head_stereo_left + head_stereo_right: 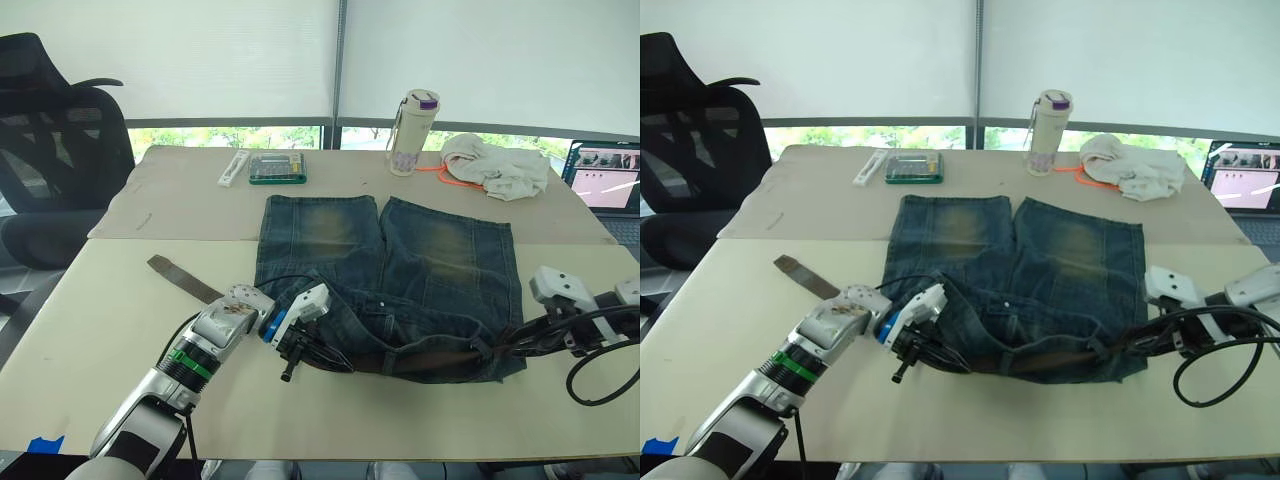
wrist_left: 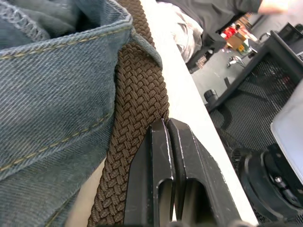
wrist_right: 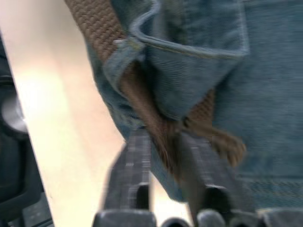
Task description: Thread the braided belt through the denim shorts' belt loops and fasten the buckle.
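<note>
**Belt partway through the waistband, a claw at each end**

Your bench (image 1: pixel 120 300) carries the shorts (image 1: pixel 385 290) flat at its middle, legs pointing away from you and the waistband along the near edge. Behind them sit a bottle (image 1: pixel 410 130), an off-white cloth bundle (image 1: pixel 497 165), a green box (image 1: pixel 277 168) and a laptop (image 1: pixel 603 178) at the far right; an office chair (image 1: pixel 55 140) stands off to the left.

The belt (image 1: pixel 185 279) runs along the outside of the waistband, through the belt loops. Its tail lies bare on the bench to the left of the shorts, and the strap shows again near the right hip.

Your left claw (image 1: pixel 297 352) sits at the left end of the waistband, its fingers (image 2: pixel 163 156) pressed together on the braid, pinching its edge. Your right claw (image 3: pixel 163 156) is at the right hip with its fingers parted around the brown strap where it leaves a belt loop (image 3: pixel 137 40), but it is not pinching the belt there.

Risks from here: pull with the right claw and the loose denim may bunch and drag across the bench, since nothing pins it. The braid could also snag on a loop edge, or slip out of a light pinch.

You cannot make out the buckle. No writing or brand is readable on any object.
</note>
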